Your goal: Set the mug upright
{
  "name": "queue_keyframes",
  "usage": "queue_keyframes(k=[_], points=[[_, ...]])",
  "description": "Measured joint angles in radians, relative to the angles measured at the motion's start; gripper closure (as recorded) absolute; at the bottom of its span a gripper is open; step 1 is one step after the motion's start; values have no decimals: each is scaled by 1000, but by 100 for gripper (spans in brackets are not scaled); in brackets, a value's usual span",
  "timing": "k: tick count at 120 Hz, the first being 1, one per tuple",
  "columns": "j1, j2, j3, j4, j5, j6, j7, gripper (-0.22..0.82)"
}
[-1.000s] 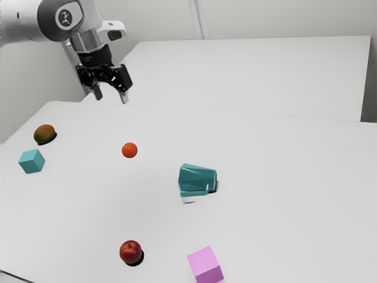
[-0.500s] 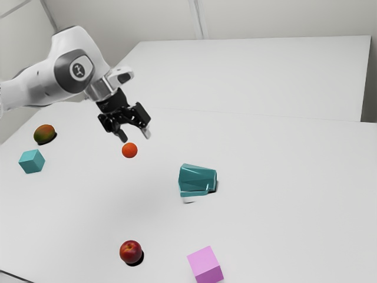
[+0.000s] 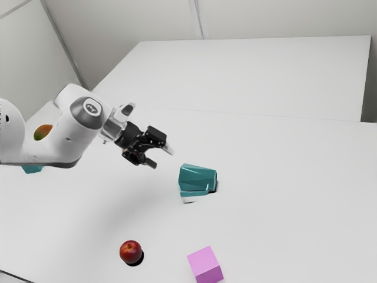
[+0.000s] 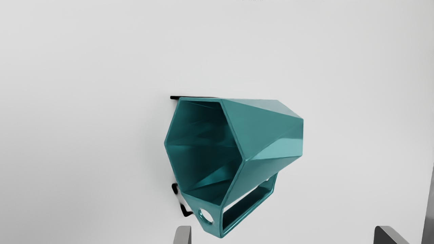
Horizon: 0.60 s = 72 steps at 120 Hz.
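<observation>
The pincer (image 3: 163,158) hangs spread and empty above the desk (image 3: 283,218). Next, toward the exterior view's right, the mug (image 3: 197,180) lies on its side, near but ungripped. Only the approach seems well along; gripping, turning upright and releasing remain.

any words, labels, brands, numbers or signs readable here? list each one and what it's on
No readable text.
Round emblem on the arm: too small to make out.
Dark mark on the arm, near the exterior view's left edge: too small to read.
Mug: no lettering on the sides that show.
Pink cube: none seen.
</observation>
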Motion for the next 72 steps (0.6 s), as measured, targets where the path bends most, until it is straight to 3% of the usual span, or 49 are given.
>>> queue_keyframes(k=[72], points=[[-4,144,0,-41,-469,46,379,2]])
